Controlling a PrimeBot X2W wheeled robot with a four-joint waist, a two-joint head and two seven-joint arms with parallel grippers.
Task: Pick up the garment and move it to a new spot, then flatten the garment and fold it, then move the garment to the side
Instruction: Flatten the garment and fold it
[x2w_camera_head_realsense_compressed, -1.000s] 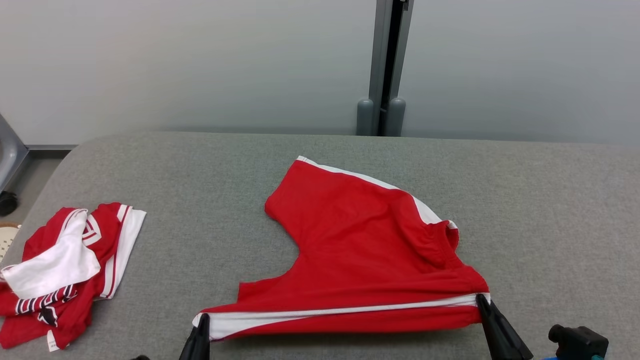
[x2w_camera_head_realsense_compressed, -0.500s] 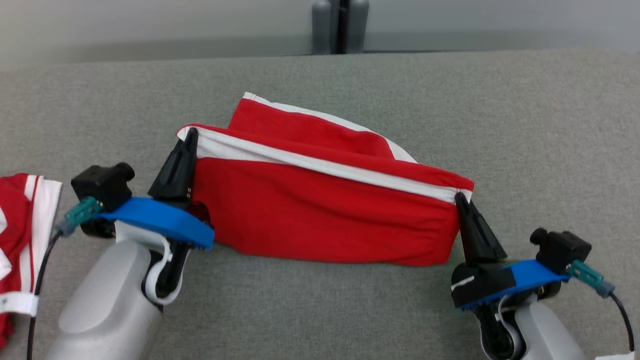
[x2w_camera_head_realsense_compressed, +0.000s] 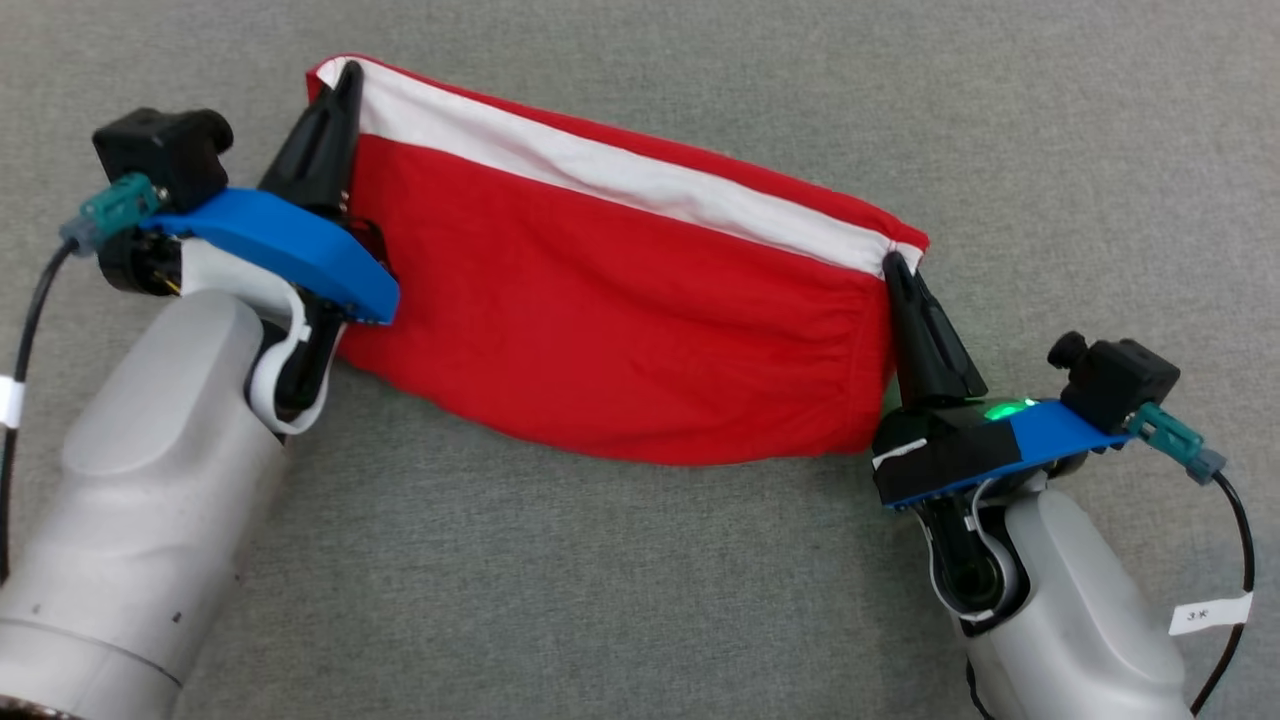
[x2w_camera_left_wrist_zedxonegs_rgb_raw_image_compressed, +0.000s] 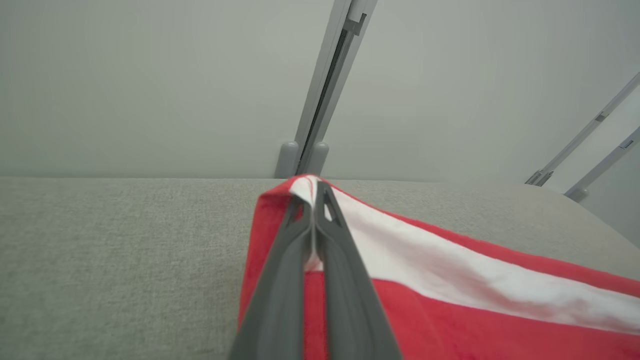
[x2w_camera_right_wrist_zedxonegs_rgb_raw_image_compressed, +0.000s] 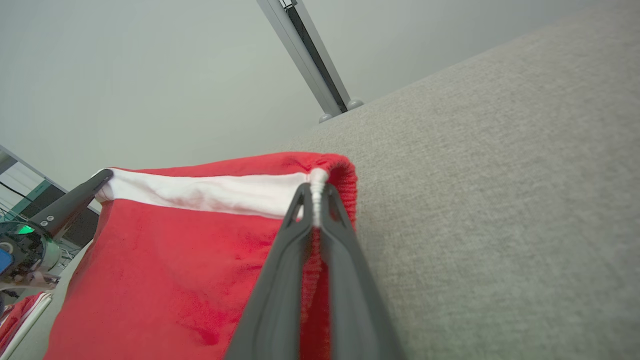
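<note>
One red garment (x2w_camera_head_realsense_compressed: 620, 330) with a white stripe along its upper edge was stretched as a long band across a grey bench (x2w_camera_head_realsense_compressed: 640, 600). In the head view, bare bench surface surrounded it on every side. From the left wrist, the bench's far edge met a pale wall (x2w_camera_left_wrist_zedxonegs_rgb_raw_image_compressed: 150, 85) beyond the cloth, where a grey post (x2w_camera_left_wrist_zedxonegs_rgb_raw_image_compressed: 325, 90) rose. Two arms reached in, one at each end. The left jaws were clamped together on the garment's striped left corner and the right jaws on its striped right corner, with the cloth spanning between them.
</note>
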